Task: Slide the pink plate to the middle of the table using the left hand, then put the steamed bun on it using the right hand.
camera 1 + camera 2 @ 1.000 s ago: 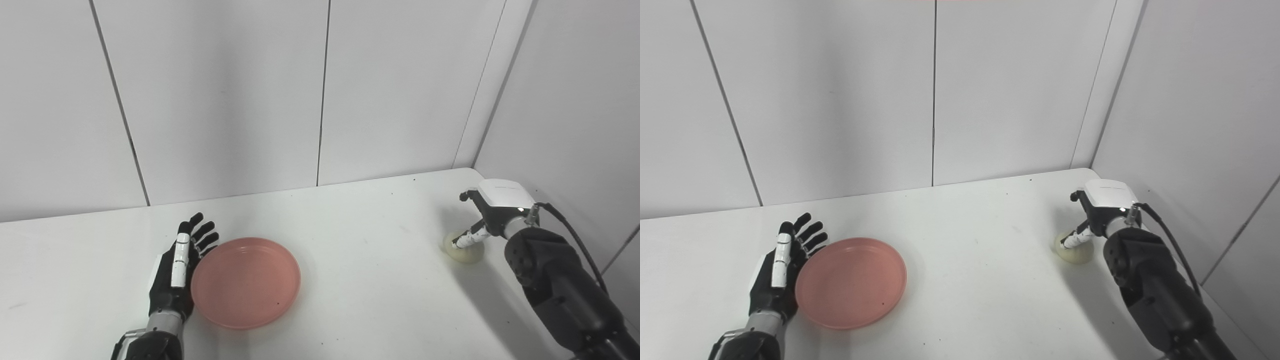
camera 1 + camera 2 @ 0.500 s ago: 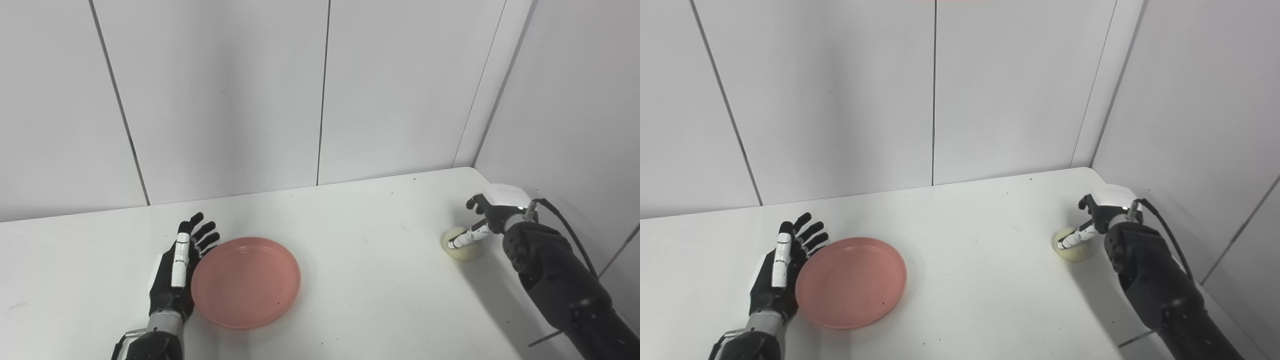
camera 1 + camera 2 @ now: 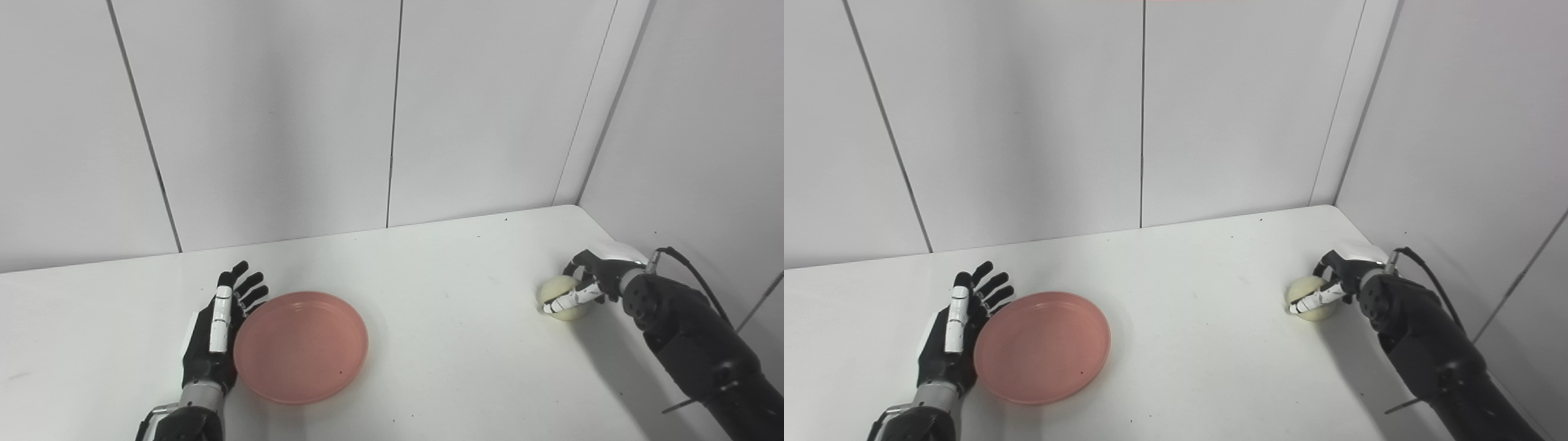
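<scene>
Over the last second my right hand (image 3: 589, 283) has dropped from above the bun to counter level, and its fingers (image 3: 566, 300) have wrapped around the bun (image 3: 560, 297). My left hand and the plate have not shifted.

The bun, pale and round, sits on the counter (image 3: 441, 331) far to the right, near the right-hand wall. My right fingers curl over its front and top, grasping it, with one white-banded finger lying across its near side. I cannot tell whether it has left the surface; it looks to be resting there. My dark right forearm runs back toward the lower right corner, a thin black cable looping off the wrist.

The pink plate (image 3: 301, 346) lies flat and holds nothing, left of the counter's middle and well apart from the bun. My left hand (image 3: 219, 334) stands on edge just beside its left rim, palm toward the plate, fingers (image 3: 248, 285) released and spread, pointing away from me. Whether the palm is touching the rim I cannot make out.

Plain white wall panels rise behind the counter and along its right side.
</scene>
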